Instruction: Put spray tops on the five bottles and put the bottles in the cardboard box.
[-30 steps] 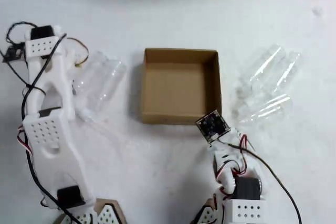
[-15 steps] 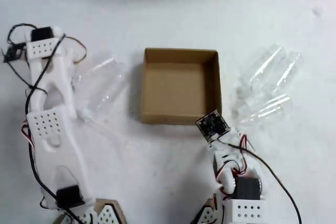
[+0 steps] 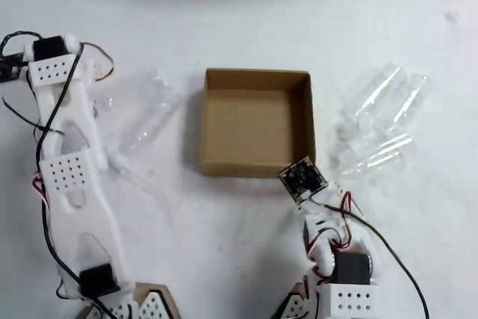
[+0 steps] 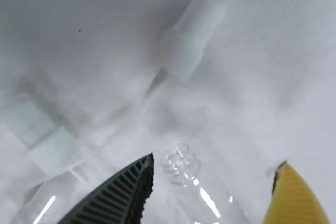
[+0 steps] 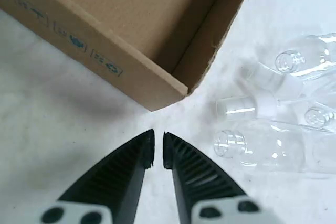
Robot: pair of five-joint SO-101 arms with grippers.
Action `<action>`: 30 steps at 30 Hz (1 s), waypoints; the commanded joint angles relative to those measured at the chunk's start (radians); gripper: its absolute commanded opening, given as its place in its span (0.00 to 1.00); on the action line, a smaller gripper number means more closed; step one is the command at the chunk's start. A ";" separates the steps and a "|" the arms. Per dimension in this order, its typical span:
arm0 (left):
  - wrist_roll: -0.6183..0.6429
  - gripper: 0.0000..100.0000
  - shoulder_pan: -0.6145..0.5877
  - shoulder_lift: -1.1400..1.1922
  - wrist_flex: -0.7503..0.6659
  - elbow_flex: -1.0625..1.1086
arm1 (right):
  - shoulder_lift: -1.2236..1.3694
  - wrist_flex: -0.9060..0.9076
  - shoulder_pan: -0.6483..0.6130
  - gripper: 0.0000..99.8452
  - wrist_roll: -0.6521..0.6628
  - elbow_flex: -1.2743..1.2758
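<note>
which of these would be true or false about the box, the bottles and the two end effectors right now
1. The box has nothing in it. True.
2. The right end effector holds a bottle. False: it is shut on nothing, near a corner of the box.
3. The left end effector is open with a bottle neck between its jaws. True.
4. The bottles right of the box in the high view stand upright. False: they lie on their sides.
5. The bottle at the left end effector has its top on. False: its neck is open, and a white top lies apart from it.
</note>
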 commanded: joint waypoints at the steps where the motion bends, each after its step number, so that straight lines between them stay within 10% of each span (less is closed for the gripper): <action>1: 0.031 0.33 0.004 -0.010 0.020 -0.035 | -0.004 -0.001 -0.002 0.02 0.012 0.008; 30: 0.095 0.33 0.031 -0.008 -0.014 0.130 | -0.002 0.002 -0.002 0.02 0.012 0.008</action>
